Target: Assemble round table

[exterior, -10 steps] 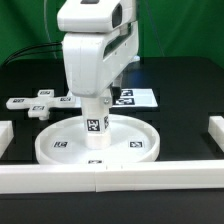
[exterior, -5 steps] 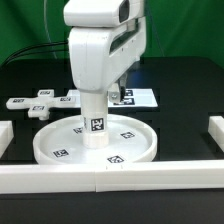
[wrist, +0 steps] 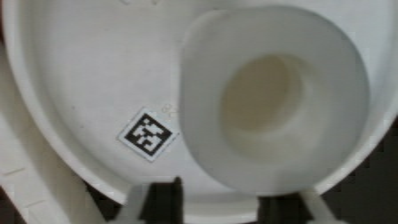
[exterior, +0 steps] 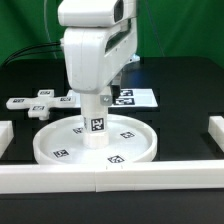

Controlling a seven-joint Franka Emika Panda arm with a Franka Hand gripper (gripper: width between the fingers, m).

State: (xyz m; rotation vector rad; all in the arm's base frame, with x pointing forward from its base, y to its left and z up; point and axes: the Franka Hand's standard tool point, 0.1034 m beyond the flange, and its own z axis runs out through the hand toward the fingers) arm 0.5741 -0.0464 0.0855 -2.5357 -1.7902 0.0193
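From my console, the gripper (wrist: 242,200) has its two fingers part open near the upright cylinder leg (exterior: 96,125) at the centre of the rimmed disc (exterior: 148,143), both of which carry only black-and-white square tags.
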